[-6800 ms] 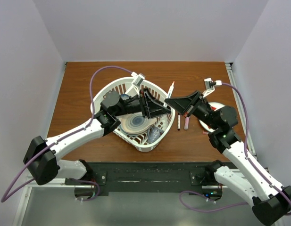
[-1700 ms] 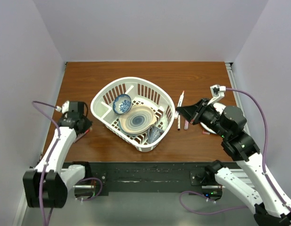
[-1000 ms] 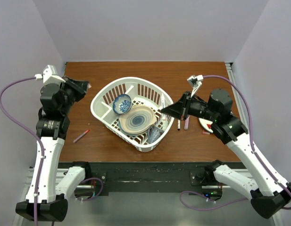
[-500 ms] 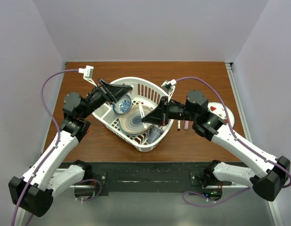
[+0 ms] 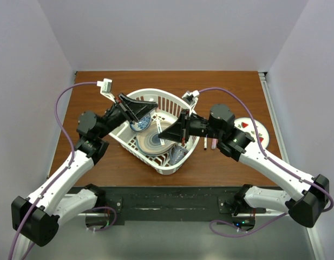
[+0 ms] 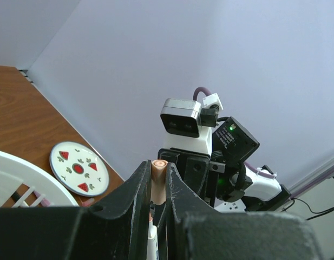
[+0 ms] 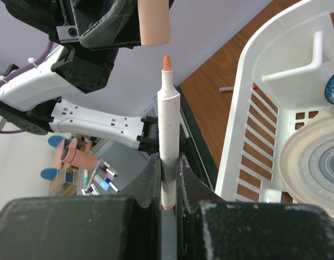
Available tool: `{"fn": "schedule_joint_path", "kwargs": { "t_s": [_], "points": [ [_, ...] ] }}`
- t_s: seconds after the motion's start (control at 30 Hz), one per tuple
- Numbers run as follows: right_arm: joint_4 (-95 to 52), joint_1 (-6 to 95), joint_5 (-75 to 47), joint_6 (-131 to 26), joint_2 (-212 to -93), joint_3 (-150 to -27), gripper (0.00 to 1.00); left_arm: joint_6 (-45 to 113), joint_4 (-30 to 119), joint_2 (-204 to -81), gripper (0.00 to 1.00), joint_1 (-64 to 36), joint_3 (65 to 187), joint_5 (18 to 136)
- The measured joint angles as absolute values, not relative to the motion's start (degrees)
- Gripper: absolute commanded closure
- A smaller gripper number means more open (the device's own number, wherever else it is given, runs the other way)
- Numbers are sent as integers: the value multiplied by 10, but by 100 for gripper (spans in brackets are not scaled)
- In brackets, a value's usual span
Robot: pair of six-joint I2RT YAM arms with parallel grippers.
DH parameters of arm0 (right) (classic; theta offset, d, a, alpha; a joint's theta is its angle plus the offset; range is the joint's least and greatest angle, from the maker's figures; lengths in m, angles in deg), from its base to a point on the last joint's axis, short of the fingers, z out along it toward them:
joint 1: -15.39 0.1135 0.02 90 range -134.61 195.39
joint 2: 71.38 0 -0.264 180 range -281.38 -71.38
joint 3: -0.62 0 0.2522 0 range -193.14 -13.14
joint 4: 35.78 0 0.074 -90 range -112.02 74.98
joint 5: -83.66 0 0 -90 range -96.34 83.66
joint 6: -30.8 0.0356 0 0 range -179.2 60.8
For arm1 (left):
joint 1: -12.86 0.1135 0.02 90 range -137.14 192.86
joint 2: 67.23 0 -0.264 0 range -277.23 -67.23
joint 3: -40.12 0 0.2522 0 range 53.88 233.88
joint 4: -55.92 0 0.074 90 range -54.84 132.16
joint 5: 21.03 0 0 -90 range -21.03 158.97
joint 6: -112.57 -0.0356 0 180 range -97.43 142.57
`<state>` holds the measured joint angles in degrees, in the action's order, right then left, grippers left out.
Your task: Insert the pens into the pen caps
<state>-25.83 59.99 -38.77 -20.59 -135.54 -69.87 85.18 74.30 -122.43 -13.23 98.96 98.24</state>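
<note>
Salmon-pink cap and orange-pink nib will only mate if their axes line up, and in the right wrist view they do not quite. The cap, pinched between the fingers of the left gripper, sits a little to one side of the tip of the pen, near it but not touching. Pushed straight on from here, I judge the tip could catch the cap's rim, crush the nib, or lever either piece round in its grip. A slip would drop it into the basket underneath. The right gripper is clamped low on the barrel, so the long free end may wander sideways under load. The pen is slim, with a white barrel, a stepped neck and a small pointed tip, and it is held in the air above the basket. The cap is a short, smooth tube.
</note>
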Motion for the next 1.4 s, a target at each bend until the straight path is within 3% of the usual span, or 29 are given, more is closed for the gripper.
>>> {"fn": "schedule_joint_path", "kwargs": {
  "t_s": [1.4],
  "points": [
    [-275, 604, -358, -190, -1331, -674, 100, 855, 726, -1204, 100, -150, 973, 935]
  ]
}}
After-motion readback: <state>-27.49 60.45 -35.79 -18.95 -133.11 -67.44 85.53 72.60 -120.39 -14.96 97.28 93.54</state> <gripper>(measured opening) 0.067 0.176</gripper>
